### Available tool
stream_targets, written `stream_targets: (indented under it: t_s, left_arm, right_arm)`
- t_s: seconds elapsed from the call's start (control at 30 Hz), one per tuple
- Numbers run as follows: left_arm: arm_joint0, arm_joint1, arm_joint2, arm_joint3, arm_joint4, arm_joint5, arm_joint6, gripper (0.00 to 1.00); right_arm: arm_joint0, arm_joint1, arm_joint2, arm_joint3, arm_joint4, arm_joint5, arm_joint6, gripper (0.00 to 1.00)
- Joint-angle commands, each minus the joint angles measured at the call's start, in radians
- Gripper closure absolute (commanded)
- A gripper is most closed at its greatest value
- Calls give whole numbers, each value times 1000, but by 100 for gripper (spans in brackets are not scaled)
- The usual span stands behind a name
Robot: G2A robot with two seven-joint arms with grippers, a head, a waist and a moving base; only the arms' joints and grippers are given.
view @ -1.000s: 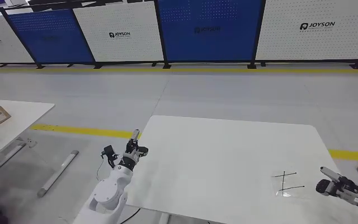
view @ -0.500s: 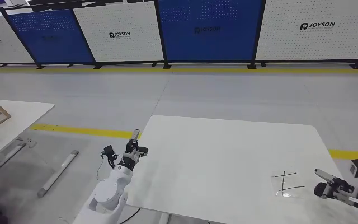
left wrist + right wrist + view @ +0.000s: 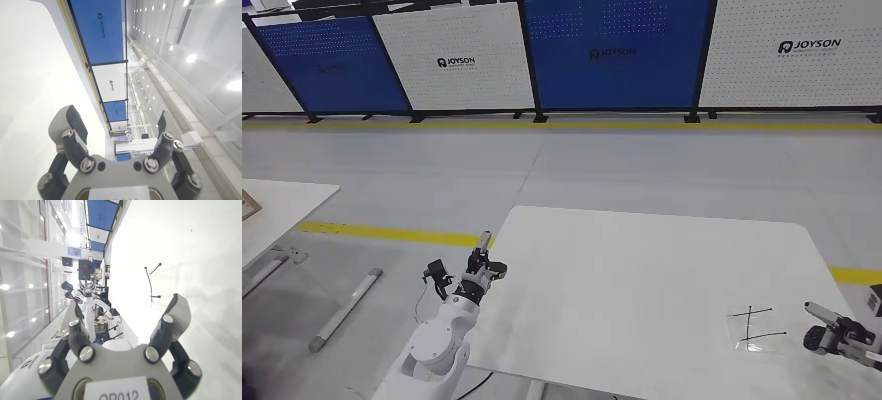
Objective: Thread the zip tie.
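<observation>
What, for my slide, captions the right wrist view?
Open right gripper faces black zip ties lying on the white table.

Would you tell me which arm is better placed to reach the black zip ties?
Right, probably: the right tool sits open beside the black plastic zip ties, while the left tool hangs at the opposite edge of the white table.

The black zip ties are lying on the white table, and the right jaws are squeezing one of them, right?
Not quite. The zip ties do lie on the white table, but the right jaws are open and empty, apart from them. The right wrist view shows it.
</observation>
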Motion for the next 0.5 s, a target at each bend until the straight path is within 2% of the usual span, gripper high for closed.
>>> stream_targets:
  t_s: [0.0, 0.1, 0.2, 0.3, 0.4, 0.47]
  left_arm:
    - [0, 0, 0, 0, 0, 0, 0, 0]
    - [0, 0, 0, 0, 0, 0, 0, 0]
    - [0, 0, 0, 0, 0, 0, 0, 0]
    - [0, 0, 0, 0, 0, 0, 0, 0]
    - [0, 0, 0, 0, 0, 0, 0, 0]
    - [0, 0, 0, 0, 0, 0, 0, 0]
  right_arm:
    - [-15, 12, 26, -7, -93, 1, -27, 0]
    - [-29, 22, 28, -24, -118, 22, 4, 0]
    - [-26, 35, -48, -30, -95, 17, 4, 0]
    - [15, 55, -85, 3, -83, 41, 4, 0]
    - [35, 72, -132, 15, -64, 14, 4, 0]
    - [35, 72, -132, 15, -64, 14, 4, 0]
